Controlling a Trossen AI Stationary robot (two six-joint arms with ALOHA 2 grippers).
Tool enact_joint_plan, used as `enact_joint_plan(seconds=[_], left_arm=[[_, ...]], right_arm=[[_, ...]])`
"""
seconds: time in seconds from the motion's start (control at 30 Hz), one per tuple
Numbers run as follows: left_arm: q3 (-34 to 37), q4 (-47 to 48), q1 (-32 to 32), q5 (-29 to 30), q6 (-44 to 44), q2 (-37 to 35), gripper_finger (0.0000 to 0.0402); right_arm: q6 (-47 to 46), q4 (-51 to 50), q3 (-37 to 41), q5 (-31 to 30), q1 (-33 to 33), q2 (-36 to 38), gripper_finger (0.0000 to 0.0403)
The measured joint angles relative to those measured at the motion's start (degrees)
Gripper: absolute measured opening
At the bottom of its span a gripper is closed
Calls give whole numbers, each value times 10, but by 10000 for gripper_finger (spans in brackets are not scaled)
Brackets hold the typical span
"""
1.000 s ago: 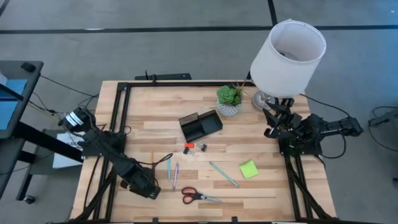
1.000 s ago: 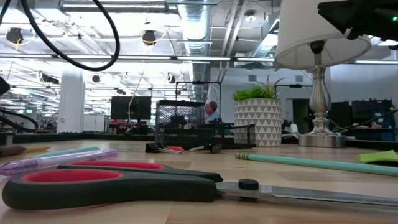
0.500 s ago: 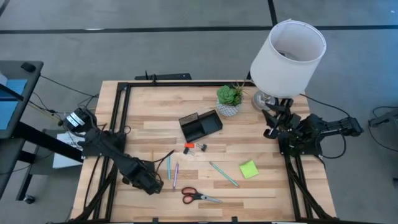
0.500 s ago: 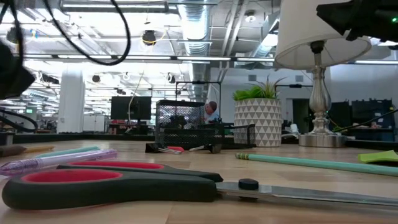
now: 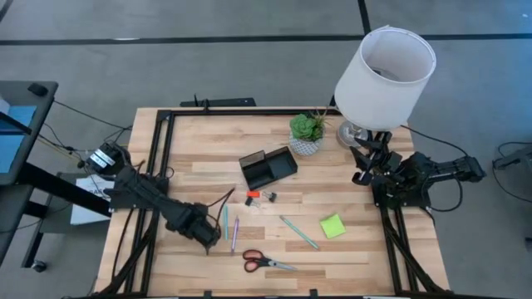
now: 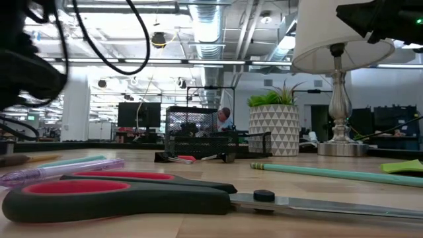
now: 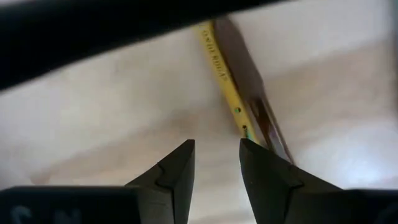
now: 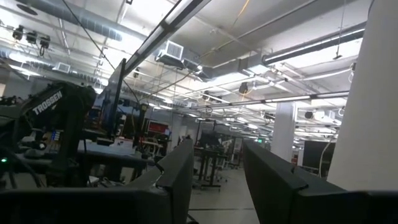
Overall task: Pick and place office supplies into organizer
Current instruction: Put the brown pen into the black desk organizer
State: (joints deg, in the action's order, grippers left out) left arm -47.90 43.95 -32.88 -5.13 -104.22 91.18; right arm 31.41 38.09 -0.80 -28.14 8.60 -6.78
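My left gripper (image 5: pixel 208 234) hovers open over the near-left part of the table, beside the short teal pen (image 5: pixel 224 221) and the purple pen (image 5: pixel 235 234). In the left wrist view its fingers (image 7: pixel 216 155) stand just short of a yellow-brown pen (image 7: pixel 227 90) lying flat on the wood. The red-handled scissors (image 5: pixel 266 262), the long teal pen (image 5: pixel 299 232), the lime-green sticky pad (image 5: pixel 332 225) and the orange-and-white item (image 5: pixel 253 197) all lie flat. The black organizer (image 5: pixel 268 168) stands mid-table. My right gripper (image 8: pixel 214 155) waits open at the right edge, under the lamp.
A small potted plant (image 5: pixel 306 133) stands just beyond the organizer. The white-shaded lamp (image 5: pixel 384 75) rises at the far right corner over my right arm (image 5: pixel 399 178). A black frame runs along the table's far and side edges. The orange-and-white item lies between the scissors and the organizer.
My left gripper has moved toward the table's far edge, closing in on the short teal and purple pens. In the low view the arm has come further into the picture's upper left. Nothing on the table has shifted.
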Motion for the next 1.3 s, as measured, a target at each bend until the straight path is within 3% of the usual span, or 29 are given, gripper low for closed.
enact_joint_plan(seconds=[0.13, 0.63, 1.13, 1.3], left_arm=[[0, 10, 38, 38, 61, 0, 121], [-43, 15, 117, 75, 253, -1, 121], [-51, 1, 114, 74, 153, 3, 121], [-51, -4, 107, 47, 131, 26, 121]], right_arm=[[0, 0, 0, 0, 0, 0, 131], [-1, -3, 0, 0, 0, 0, 131], [-35, -20, 0, 0, 0, 0, 131], [-41, -35, 0, -2, 0, 0, 131]])
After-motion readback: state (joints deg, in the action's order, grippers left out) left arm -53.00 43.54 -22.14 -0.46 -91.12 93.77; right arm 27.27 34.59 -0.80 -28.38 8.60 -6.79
